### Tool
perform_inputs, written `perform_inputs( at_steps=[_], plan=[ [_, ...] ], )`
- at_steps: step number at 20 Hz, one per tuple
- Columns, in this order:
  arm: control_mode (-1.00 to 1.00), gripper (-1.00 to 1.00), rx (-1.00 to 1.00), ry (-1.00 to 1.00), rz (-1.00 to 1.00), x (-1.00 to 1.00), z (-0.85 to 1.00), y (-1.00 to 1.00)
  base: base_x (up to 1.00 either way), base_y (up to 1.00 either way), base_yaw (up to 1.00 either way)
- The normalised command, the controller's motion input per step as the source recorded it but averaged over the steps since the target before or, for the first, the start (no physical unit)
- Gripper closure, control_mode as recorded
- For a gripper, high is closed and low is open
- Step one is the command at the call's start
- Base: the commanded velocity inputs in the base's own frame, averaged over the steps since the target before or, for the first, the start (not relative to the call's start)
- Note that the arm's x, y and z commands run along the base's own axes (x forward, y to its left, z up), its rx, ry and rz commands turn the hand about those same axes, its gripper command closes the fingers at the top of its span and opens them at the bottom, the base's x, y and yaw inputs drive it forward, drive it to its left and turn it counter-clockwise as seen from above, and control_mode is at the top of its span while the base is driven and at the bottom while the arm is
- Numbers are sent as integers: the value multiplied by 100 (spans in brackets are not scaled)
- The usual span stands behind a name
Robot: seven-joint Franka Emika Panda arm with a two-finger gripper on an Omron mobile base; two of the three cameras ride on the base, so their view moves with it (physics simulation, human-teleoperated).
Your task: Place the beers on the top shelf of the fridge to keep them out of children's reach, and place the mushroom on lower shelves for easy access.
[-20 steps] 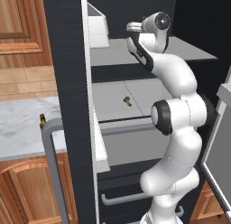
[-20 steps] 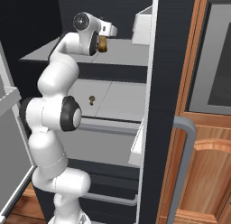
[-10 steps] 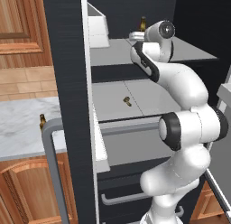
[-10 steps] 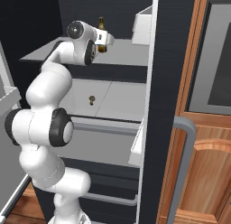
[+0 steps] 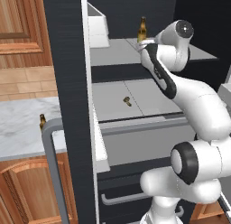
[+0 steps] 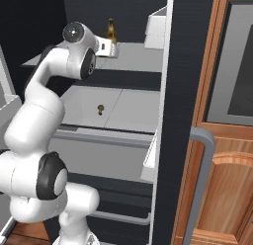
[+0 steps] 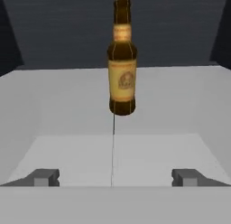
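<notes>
One beer (image 7: pixel 122 60) stands upright and free on the top shelf (image 7: pixel 158 151) of the fridge (image 5: pixel 67 60), straight ahead of my open gripper (image 7: pixel 115 177), a short way beyond its fingertips. From the base, the same beer (image 5: pixel 142 30) (image 6: pixel 110 30) rises just behind my gripper (image 5: pixel 140 43) (image 6: pixel 114 49), which hovers over the top shelf (image 5: pixel 113 51) (image 6: pixel 136 56) with nothing between its fingers. A second beer (image 5: pixel 42 121) stands on the marble counter left of the fridge. The mushroom (image 5: pixel 127 100) (image 6: pixel 100 108) lies on the lower shelf (image 5: pixel 146 94) (image 6: pixel 131 110).
A white bin (image 5: pixel 97 26) (image 6: pixel 156 27) sits at the door side of the top shelf. The fridge's dark door edge and its grey tubular handle (image 5: pixel 52 169) (image 6: pixel 204 180) stand close in front. Wooden cabinets (image 6: pixel 222 204) flank the fridge.
My hand has drawn back from the beer on the top shelf, and the bottle stands alone there. The jaws stay wide apart.
</notes>
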Motion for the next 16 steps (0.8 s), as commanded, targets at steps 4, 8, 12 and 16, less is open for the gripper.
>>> perform_inputs(
  at_steps=[4, 8, 12, 16],
  plan=[
    [-100, -100, -8, 22, 11, -100, -11, -5, 0, 0, 0],
    [-100, -100, -11, 23, 11, -100, -54, 0, 0, 0, 0],
    [-100, -100, -11, 18, 7, -100, -87, 6, 0, 0, 0],
    [-100, -100, -13, 12, 4, -92, -87, 21, 0, 0, 0]
  ],
)
